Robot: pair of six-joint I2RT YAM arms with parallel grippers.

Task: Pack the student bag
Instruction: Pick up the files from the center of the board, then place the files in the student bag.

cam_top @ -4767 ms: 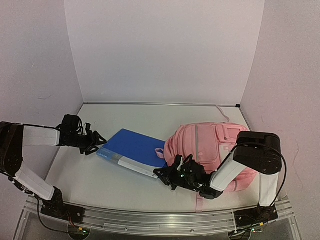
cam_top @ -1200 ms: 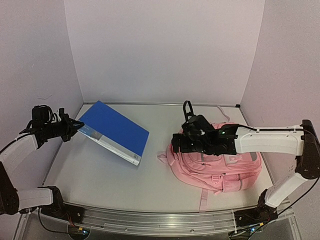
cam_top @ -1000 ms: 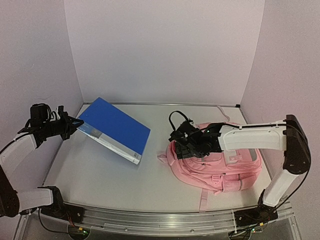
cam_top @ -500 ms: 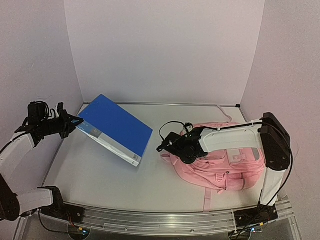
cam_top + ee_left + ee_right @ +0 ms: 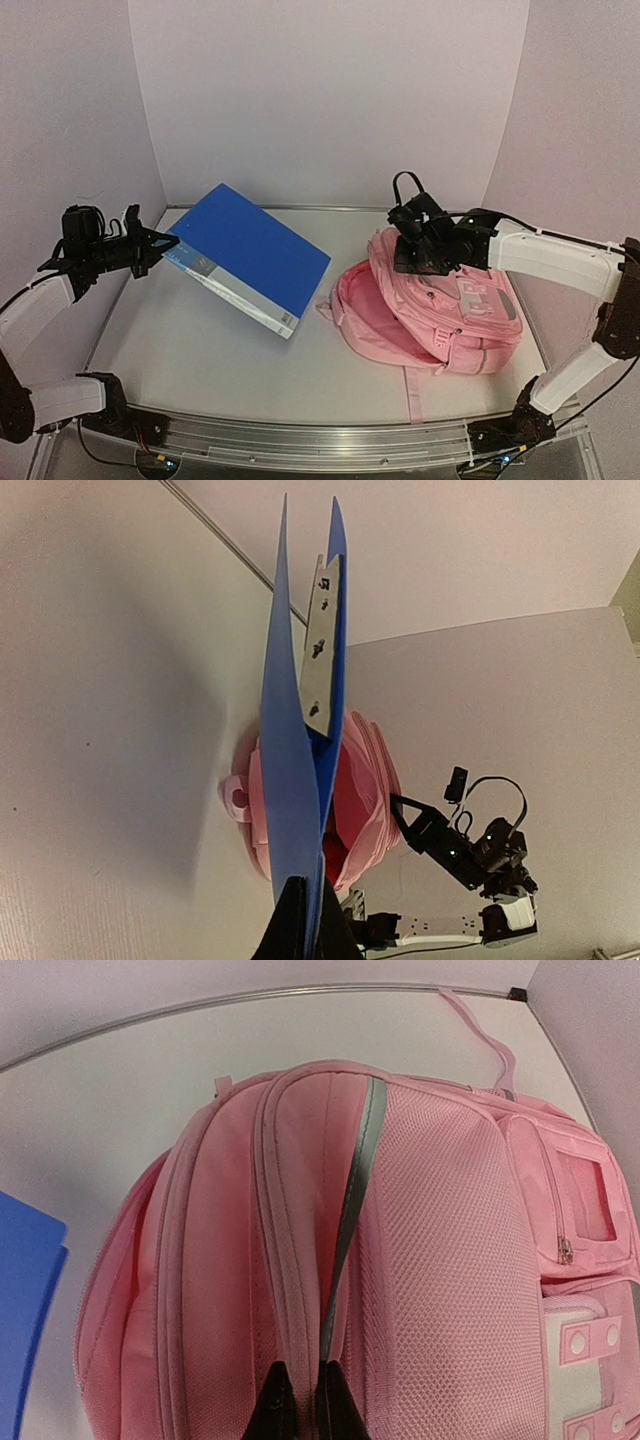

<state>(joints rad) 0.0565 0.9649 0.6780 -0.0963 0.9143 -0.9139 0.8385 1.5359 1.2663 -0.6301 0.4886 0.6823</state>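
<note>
The student bag [image 5: 440,305] lies pink at the right of the table, its front panel raised so the main mouth [image 5: 365,315] gapes leftward. My right gripper [image 5: 410,252] is shut on a fold of the bag's fabric beside a grey strip [image 5: 352,1200], holding that panel up. In the right wrist view the gripper [image 5: 303,1372] pinches the seam of the bag [image 5: 450,1260]. My left gripper [image 5: 152,245] is shut on a corner of a blue folder [image 5: 252,256], which hangs tilted above the table left of the bag. Seen edge-on, the folder [image 5: 298,770] points at the bag's red interior [image 5: 350,810].
Pale walls close in the table on the left, back and right. A pink strap [image 5: 442,222] trails toward the back right corner, another strap [image 5: 412,385] toward the front rail [image 5: 320,440]. Bare tabletop [image 5: 200,350] lies under and in front of the folder.
My right gripper went from open to shut on the bag's fabric and pulled it up and to the right, opening the bag's mouth. The folder moved slightly right, toward the bag.
</note>
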